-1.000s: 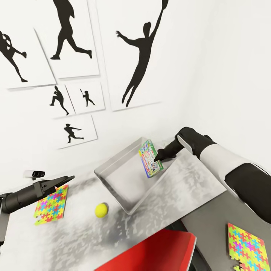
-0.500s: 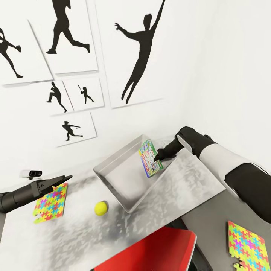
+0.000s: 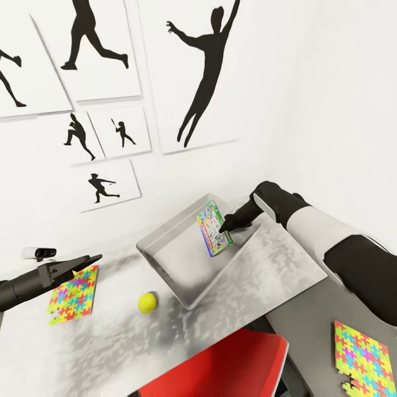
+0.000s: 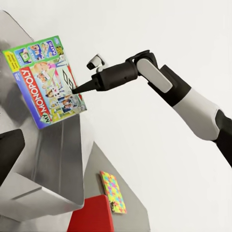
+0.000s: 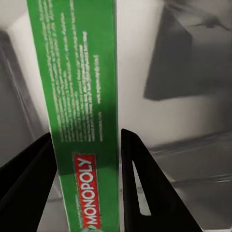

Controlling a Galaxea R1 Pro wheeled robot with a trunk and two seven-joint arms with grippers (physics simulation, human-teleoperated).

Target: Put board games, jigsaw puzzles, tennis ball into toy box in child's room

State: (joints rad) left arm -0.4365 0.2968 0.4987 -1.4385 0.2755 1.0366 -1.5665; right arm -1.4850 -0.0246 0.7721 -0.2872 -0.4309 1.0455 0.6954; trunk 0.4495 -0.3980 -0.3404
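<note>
Flat green-edged printed Monopoly board game box (image 3: 214, 228) held tilted on edge above shallow light grey toy box (image 3: 165, 255). Right gripper (image 3: 225, 227) clamped on box edge. Left gripper (image 3: 91, 259) over multicoloured jigsaw puzzle sheet (image 3: 73, 295); opening unclear. Small yellow-green tennis ball (image 3: 147, 302) on grey tabletop (image 3: 110, 342) near tray.

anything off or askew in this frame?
Only the Monopoly box: the right claw holds it on edge, tilted, above the toy box. The puzzles and tennis ball lie flat on the table.
</note>
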